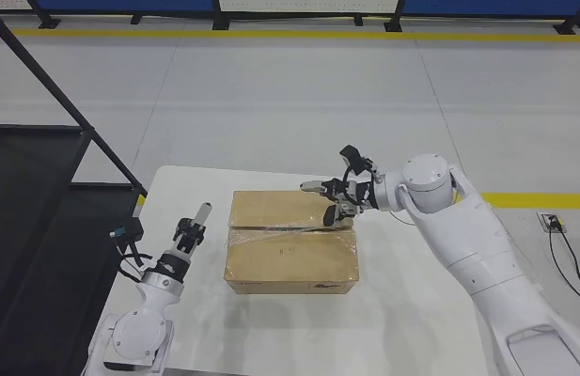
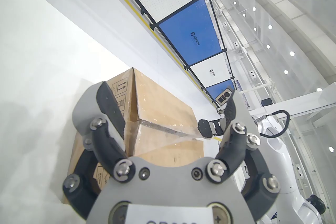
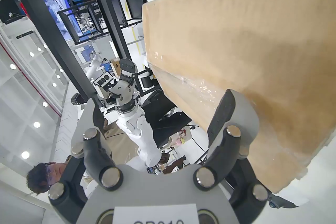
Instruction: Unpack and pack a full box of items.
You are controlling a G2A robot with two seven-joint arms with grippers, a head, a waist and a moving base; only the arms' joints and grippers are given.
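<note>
Top view: taped box (image 1: 290, 246) mid white table (image 1: 412, 310), yellow-lined floor (image 1: 271, 94) beyond. Wrist views tell me left claw (image 2: 168, 101) and right claw (image 3: 157, 104) are both spread.

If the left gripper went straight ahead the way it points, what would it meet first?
Most likely nothing close: the cardboard box lies low and off to the side of where the open left gripper points in its wrist view. A strip of table separates them, and depth is uncertain.
</note>
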